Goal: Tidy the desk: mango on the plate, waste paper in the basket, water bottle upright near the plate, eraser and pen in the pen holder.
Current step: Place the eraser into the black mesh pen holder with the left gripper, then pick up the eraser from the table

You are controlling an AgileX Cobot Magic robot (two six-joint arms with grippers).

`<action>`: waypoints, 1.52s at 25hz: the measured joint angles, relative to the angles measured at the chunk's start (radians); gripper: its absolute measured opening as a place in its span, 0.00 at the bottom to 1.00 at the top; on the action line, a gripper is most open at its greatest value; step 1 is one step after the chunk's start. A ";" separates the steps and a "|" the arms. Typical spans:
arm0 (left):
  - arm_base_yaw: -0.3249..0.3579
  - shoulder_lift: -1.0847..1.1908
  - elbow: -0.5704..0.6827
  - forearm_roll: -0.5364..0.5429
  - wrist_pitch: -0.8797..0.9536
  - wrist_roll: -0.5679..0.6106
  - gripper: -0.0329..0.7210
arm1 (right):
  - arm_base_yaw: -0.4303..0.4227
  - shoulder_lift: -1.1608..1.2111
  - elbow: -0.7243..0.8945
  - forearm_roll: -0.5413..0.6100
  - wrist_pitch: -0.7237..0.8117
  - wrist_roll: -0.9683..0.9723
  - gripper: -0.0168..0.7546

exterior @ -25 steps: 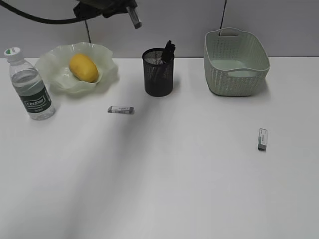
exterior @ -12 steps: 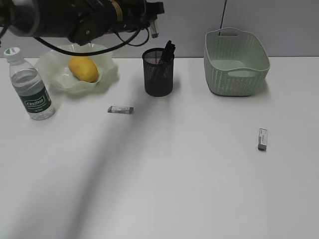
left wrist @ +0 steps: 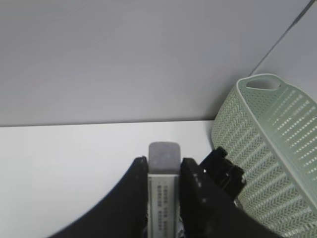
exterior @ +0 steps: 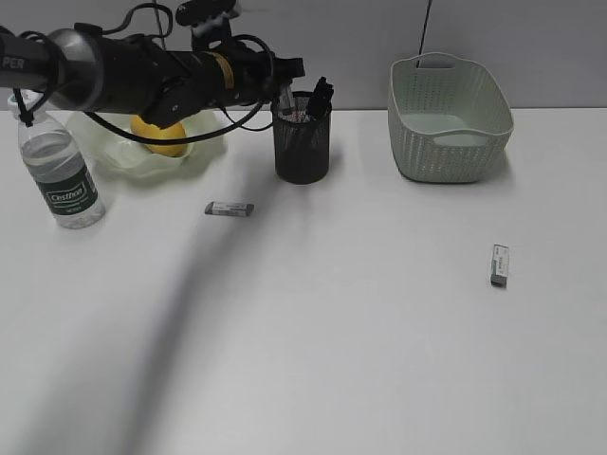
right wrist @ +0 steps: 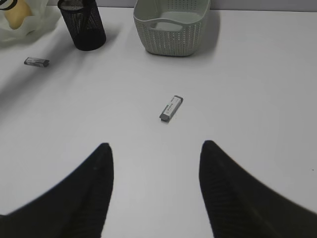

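Note:
My left gripper (left wrist: pixel 164 159) is shut on a grey-tipped white eraser (left wrist: pixel 164 183). In the exterior view the left gripper (exterior: pixel 287 92) hangs just over the left rim of the black mesh pen holder (exterior: pixel 302 142), where a black pen (exterior: pixel 321 98) stands. The mango (exterior: pixel 161 144) lies on the ruffled green plate (exterior: pixel 109 152), partly behind my arm. The water bottle (exterior: pixel 59 171) stands upright left of the plate. The green basket (exterior: pixel 448 118) stands at the back right. My right gripper (right wrist: pixel 156 144) is open over bare desk. The waste paper is out of view.
Two more erasers lie on the desk, one eraser (exterior: pixel 229 209) in front of the plate and the other eraser (exterior: pixel 500 264) at the right, ahead of my right gripper. The left arm spans the plate.
The left arm has come down from the top of the view and reached right, bringing the held eraser to the pen holder's rim. Nothing on the desk moved.

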 joint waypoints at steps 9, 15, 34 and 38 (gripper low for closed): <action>0.000 0.000 0.000 0.000 -0.008 0.001 0.44 | 0.000 0.000 0.000 0.000 0.000 0.000 0.60; -0.009 -0.067 0.000 0.024 0.077 0.001 0.45 | 0.000 0.000 0.000 0.000 0.000 0.000 0.60; -0.089 -0.405 0.000 -0.371 1.145 0.692 0.58 | 0.000 0.000 0.001 0.000 -0.003 0.000 0.60; -0.089 -0.486 0.064 -0.372 1.192 0.710 0.64 | 0.000 0.000 0.001 0.000 -0.003 0.000 0.60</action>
